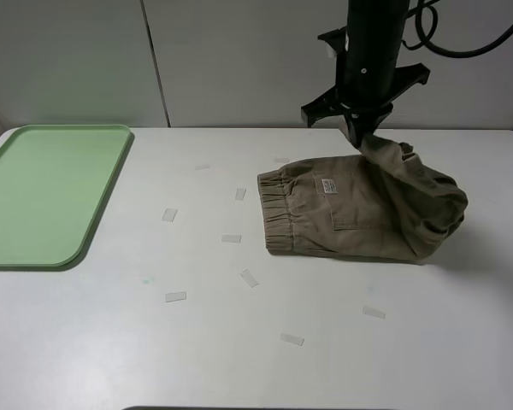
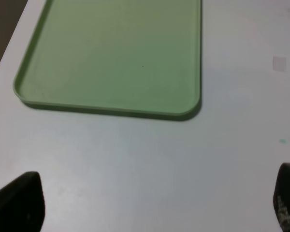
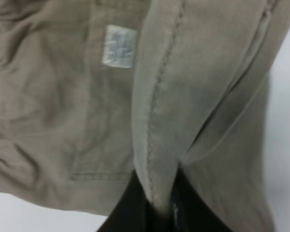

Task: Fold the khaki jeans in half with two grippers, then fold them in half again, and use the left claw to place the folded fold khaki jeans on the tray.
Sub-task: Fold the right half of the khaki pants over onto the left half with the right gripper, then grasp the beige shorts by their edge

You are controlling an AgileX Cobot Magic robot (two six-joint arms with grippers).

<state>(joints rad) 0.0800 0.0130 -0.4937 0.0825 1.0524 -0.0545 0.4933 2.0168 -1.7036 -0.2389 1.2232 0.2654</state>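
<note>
The khaki jeans lie right of the table's middle, waistband to the left, pale label up. My right gripper is shut on a hem of the jeans and holds that flap lifted above the far edge of the pile. In the right wrist view the black fingers pinch the stitched hem of the jeans. The pale green tray lies at the far left. The left wrist view shows the tray and the left gripper open and empty above bare table. The left arm is out of the exterior view.
Several small pale tape strips lie on the white table, one to the right of the tray and one in front of the jeans. A grey wall stands behind the table.
</note>
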